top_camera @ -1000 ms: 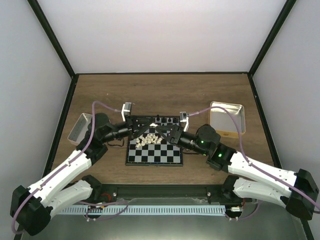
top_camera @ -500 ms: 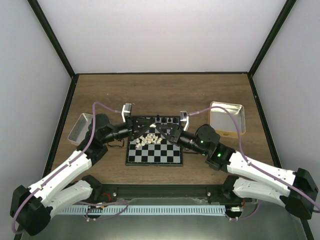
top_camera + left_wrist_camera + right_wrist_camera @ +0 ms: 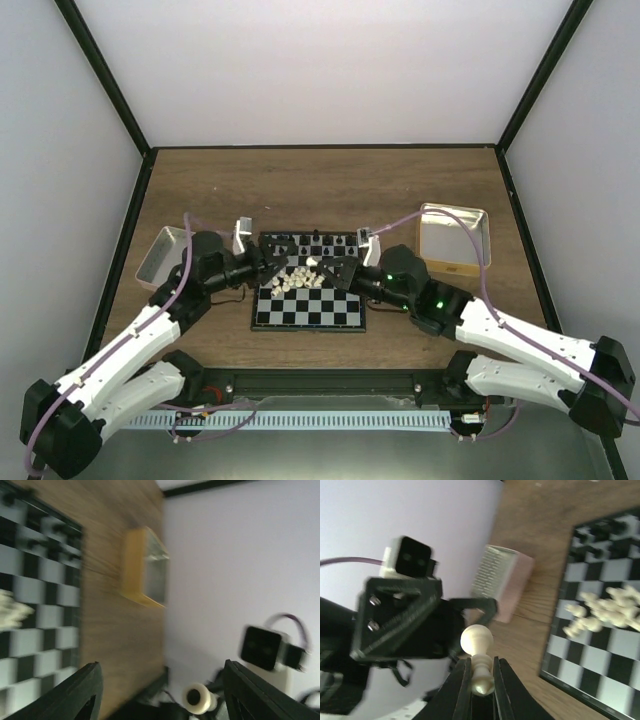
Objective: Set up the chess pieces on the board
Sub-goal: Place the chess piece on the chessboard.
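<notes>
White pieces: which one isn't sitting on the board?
The cream-white pawn, pinched sideways in the right gripper jaws, clear of the board. The other white pieces lie heaped on it.

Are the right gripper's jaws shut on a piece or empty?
Shut: the right gripper clamps a cream-white pawn between its jaws.

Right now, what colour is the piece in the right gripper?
Cream-white. The pawn in the right gripper shows best in the right wrist view.
</notes>
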Motion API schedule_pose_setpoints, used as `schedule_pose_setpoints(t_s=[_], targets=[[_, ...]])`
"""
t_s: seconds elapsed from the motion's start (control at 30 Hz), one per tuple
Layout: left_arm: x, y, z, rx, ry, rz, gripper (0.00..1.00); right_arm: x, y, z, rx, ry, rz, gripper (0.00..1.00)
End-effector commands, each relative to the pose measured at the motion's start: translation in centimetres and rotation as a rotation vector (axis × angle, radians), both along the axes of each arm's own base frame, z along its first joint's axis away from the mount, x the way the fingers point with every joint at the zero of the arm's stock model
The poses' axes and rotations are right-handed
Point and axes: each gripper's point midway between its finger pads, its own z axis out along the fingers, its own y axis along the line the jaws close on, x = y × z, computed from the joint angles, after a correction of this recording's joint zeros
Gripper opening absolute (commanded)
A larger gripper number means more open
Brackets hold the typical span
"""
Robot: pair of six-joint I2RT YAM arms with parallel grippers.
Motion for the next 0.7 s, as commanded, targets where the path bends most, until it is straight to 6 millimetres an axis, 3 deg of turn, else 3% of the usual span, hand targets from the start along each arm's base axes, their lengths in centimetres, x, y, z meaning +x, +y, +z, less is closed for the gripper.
schedule_pose_setpoints(t_s=[0.0,0.13,0.23,0.4,0.67], targets=[[1.7,5.3,-5.1,0.369,-0.029,0.197,0.68,-0.6,-2.3,-6.4,-0.376,0.063,0.02,0.03],[2.4,9.0,-6.9,0.619,-0.057,0.291,0.7,-1.5,-3.8,-10.6,-0.611,0.125,0.079,0.03],[2.6,10.7,-7.5,0.743,-0.071,0.321,0.71,-1.4,-4.4,-12.2,-0.738,0.146,0.107,0.03],[2.5,10.4,-7.3,0.77,-0.111,0.271,0.73,-1.5,-4.1,-14.7,-0.946,0.179,0.181,0.02],[2.0,11.1,-8.1,0.811,-0.153,0.259,0.74,-1.6,-1.1,-17.1,-1.138,0.199,0.275,0.03]])
